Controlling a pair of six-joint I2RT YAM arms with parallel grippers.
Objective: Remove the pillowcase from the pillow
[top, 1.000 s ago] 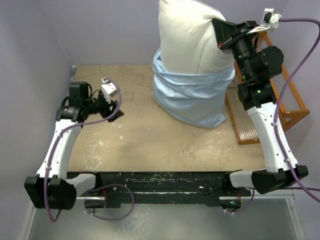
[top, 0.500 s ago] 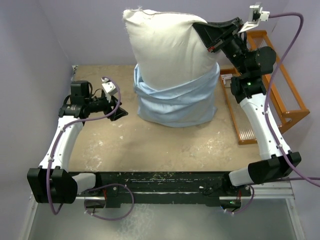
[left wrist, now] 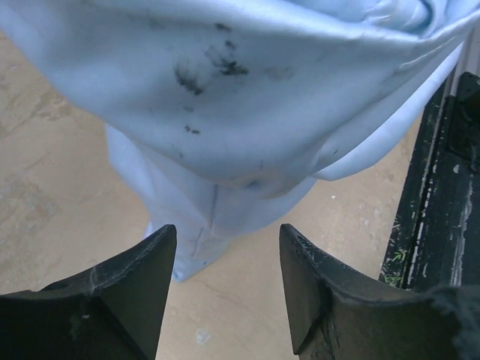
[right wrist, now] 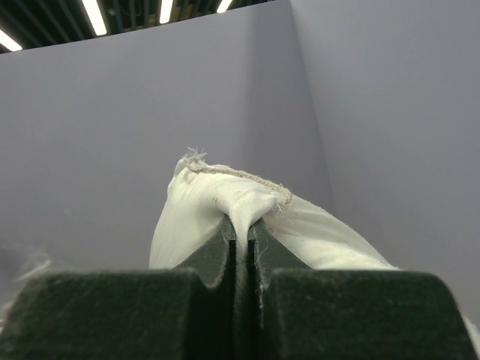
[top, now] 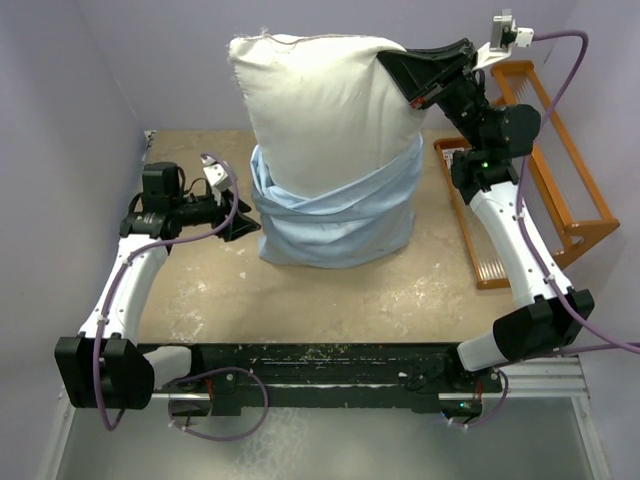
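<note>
The off-white pillow (top: 325,105) hangs upright over the table. My right gripper (top: 403,72) is shut on its top right corner, and the right wrist view shows the pillow's seamed corner (right wrist: 240,199) pinched between the jaws. The light-blue pillowcase (top: 335,215) is bunched round the pillow's lower half, its bottom resting on the table. My left gripper (top: 240,226) is open and empty, just left of the pillowcase's lower left side. In the left wrist view the pillowcase (left wrist: 247,120) fills the space just beyond my open fingertips (left wrist: 161,247).
An orange wooden rack (top: 560,180) stands at the right side of the tan table (top: 330,290). Purple walls close in the back and left. A black rail (left wrist: 435,202) runs along the right edge of the left wrist view.
My right gripper has carried the pillow and pillowcase leftward and a little toward the table's middle. My left gripper has edged right, closer to the pillowcase.
</note>
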